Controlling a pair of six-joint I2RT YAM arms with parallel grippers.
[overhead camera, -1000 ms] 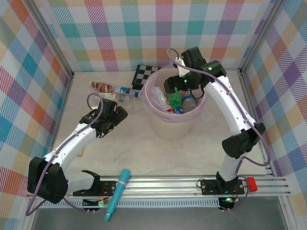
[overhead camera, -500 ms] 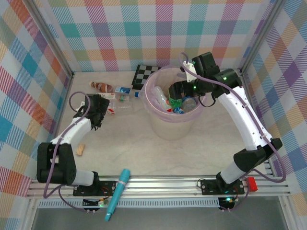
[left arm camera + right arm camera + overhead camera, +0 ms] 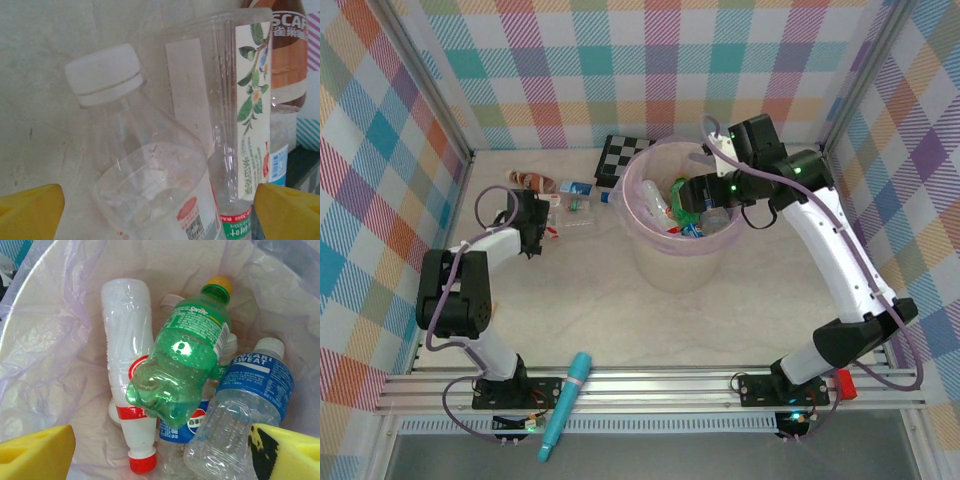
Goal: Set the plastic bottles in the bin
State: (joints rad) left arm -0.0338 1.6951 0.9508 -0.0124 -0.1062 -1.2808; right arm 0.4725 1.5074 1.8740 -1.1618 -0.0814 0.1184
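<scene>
Looking down the left wrist camera, you see the left gripper with its yellow fingers spread wide and holding nothing. The white-capped clear bottle lies on the table between those fingers, a bit nearer the left one. Its cap points away from the gripper and a little to the left, so its long side runs the same way the gripper reaches. The fingers stand one on each side of its fat body. That is the thing to mind: a squeeze would go across the bottle, not end to end, and I think that is the good way to take it. Close against its right side lies the leaf-label bottle, and it also seems to sit inside the wide spread. A squeeze might catch both bottles or push one away, so you may want to shift a little to the left. Past them lies the brown-label bottle. From above, these bottles are at the far left of the table, well apart from the bin, which lies off to the right. The right gripper hangs over the bin with its fingers wide and empty, and the green Sprite bottle lies inside below it. So the left arm is the nearer one here.
</scene>
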